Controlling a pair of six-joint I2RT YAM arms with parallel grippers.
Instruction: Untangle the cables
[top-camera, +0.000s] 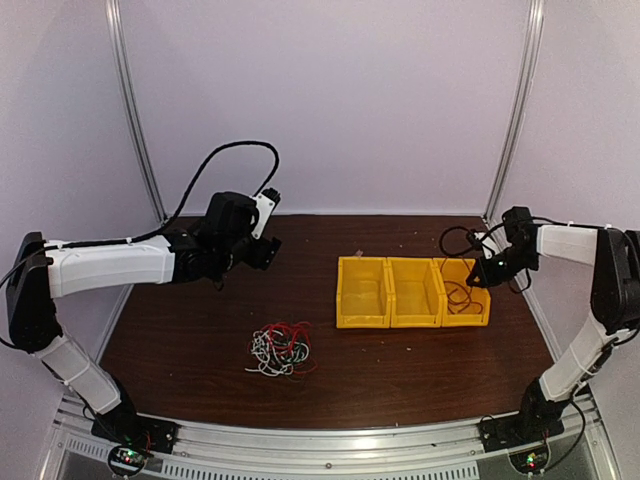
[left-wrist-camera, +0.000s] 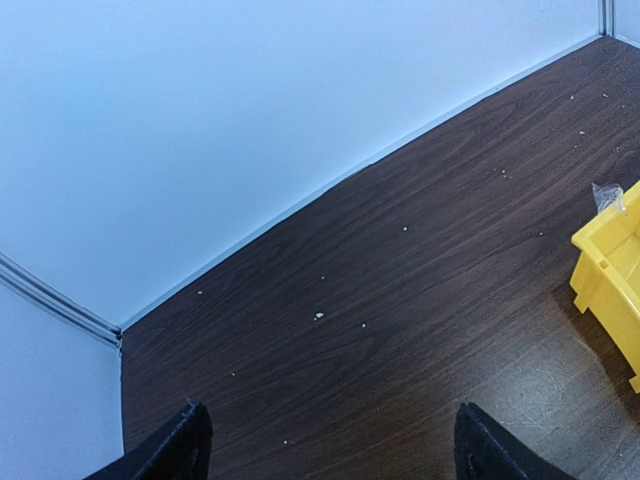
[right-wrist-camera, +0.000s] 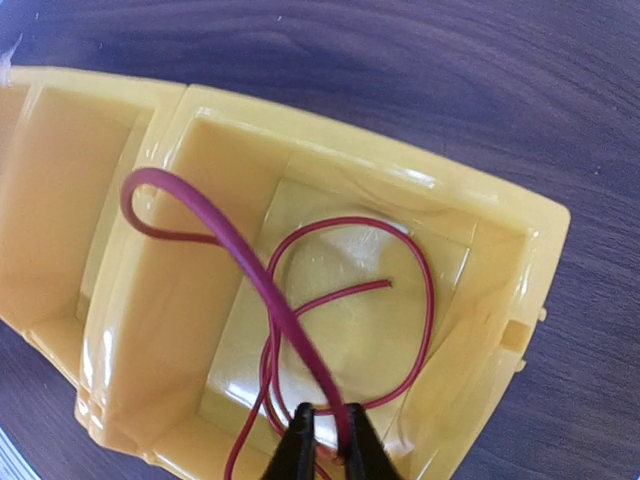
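Observation:
The cables (top-camera: 281, 348) lie as a tangled red, white and black bundle on the table's near middle, with neither gripper touching them. One red cable (right-wrist-camera: 428, 306) is coiled in the rightmost yellow bin (right-wrist-camera: 500, 205). My right gripper (right-wrist-camera: 325, 440) hangs over that bin (top-camera: 466, 320), shut on a strand of the red cable that loops up over the bin's left wall. My right gripper (top-camera: 478, 279) is at the bin's far right corner. My left gripper (top-camera: 268, 252) is raised at the back left, and its jaws (left-wrist-camera: 335, 455) are open and empty over bare table.
Three yellow bins stand in a row right of centre; the left one (top-camera: 363, 322) and the middle one (top-camera: 415, 322) look empty. A bin corner (left-wrist-camera: 610, 260) shows in the left wrist view. White walls enclose the table on three sides.

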